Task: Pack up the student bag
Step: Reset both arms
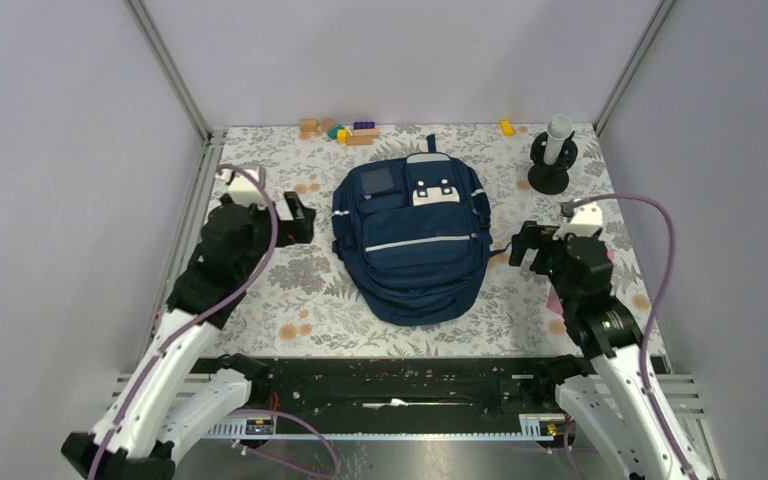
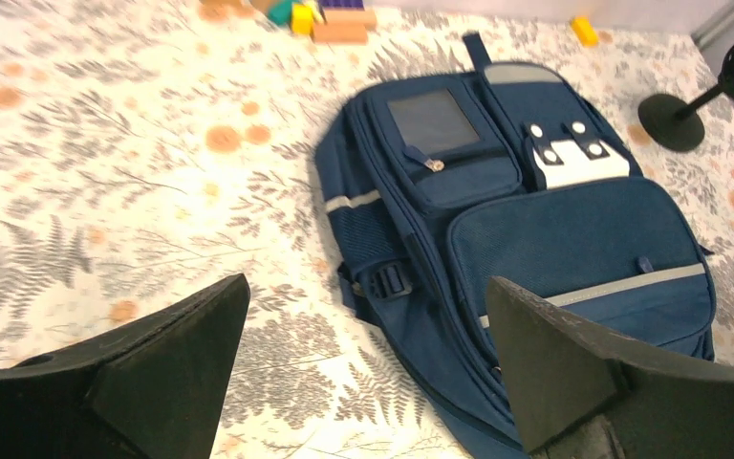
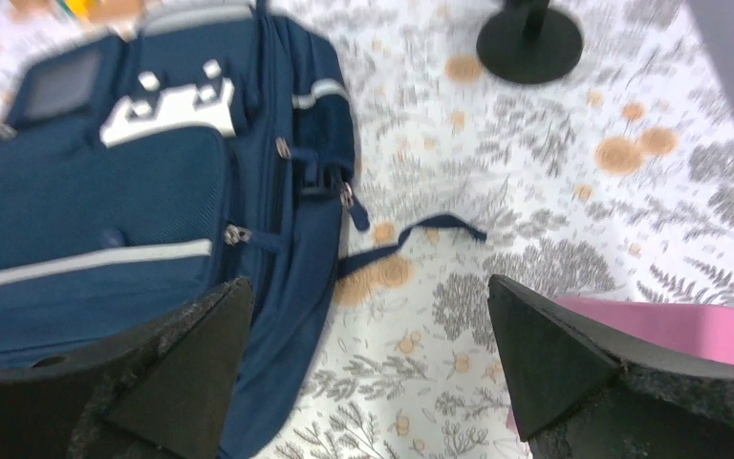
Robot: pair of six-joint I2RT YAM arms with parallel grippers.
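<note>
1. Left gripper (image 1: 300, 217): jaws spread wide, nothing between them, not touching anything.
2. Right gripper (image 1: 523, 250): jaws also spread wide, empty, hanging over the table.
3. Large navy-blue fabric backpack (image 1: 415, 240): lies flat, front side up, between the two grippers. It is just to the right of the left gripper and just to the left of the right one, touching neither.
4. Thin navy strap (image 3: 420, 234) trails off the bag's side onto the cloth, ahead of the right gripper's fingers.
5. Flat pink item (image 3: 688, 325): partly under the right gripper's right finger; can't tell what it is.
6. Black round-base stand with pale cylinder (image 1: 552, 160): well beyond the right gripper.
7. Small coloured blocks (image 1: 345, 130): far ahead of the left gripper, at the back edge.
8. Floral-print tabletop (image 1: 260, 300) under everything.
</note>
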